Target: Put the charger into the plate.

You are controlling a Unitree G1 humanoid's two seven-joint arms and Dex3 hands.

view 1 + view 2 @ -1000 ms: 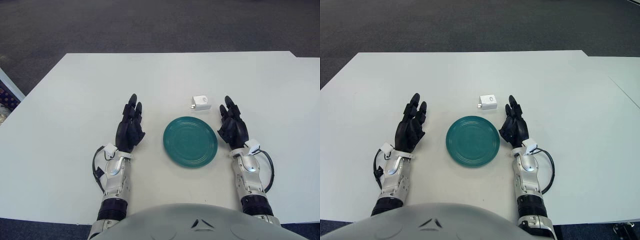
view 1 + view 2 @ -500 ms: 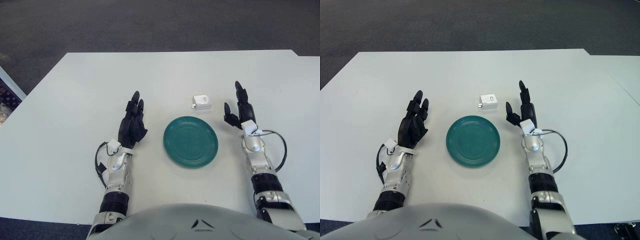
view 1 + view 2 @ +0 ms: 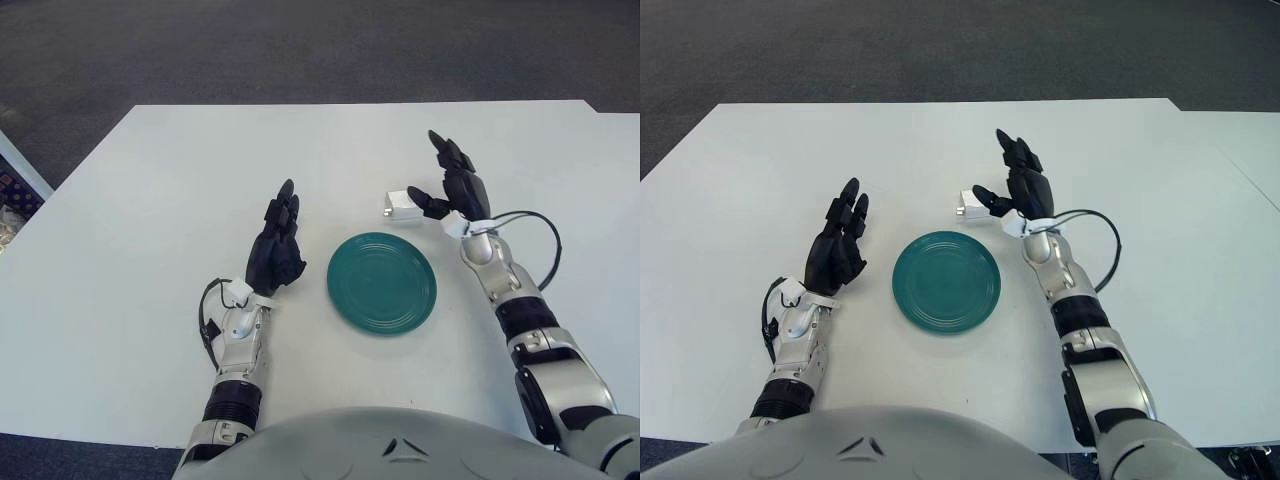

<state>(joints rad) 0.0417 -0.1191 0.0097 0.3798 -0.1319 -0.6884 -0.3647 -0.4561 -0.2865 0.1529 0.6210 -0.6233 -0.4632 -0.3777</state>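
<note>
A small white charger (image 3: 400, 206) lies on the white table just beyond the green plate (image 3: 381, 283). My right hand (image 3: 452, 180) hovers right beside the charger, fingers spread, its thumb overlapping the charger's right edge; it holds nothing. My left hand (image 3: 277, 240) shows to the left of the plate with its fingers extended. In the right eye view the charger (image 3: 972, 207) is partly covered by the right hand (image 3: 1018, 182).
The white table (image 3: 180, 180) stretches wide around the plate. Dark carpet (image 3: 300, 50) lies beyond its far edge. A second table edge (image 3: 1250, 150) shows at the far right.
My right hand has swung forward and left, from beside the plate up to the charger. The left hand has edged slightly forward. Charger and plate have not moved.
</note>
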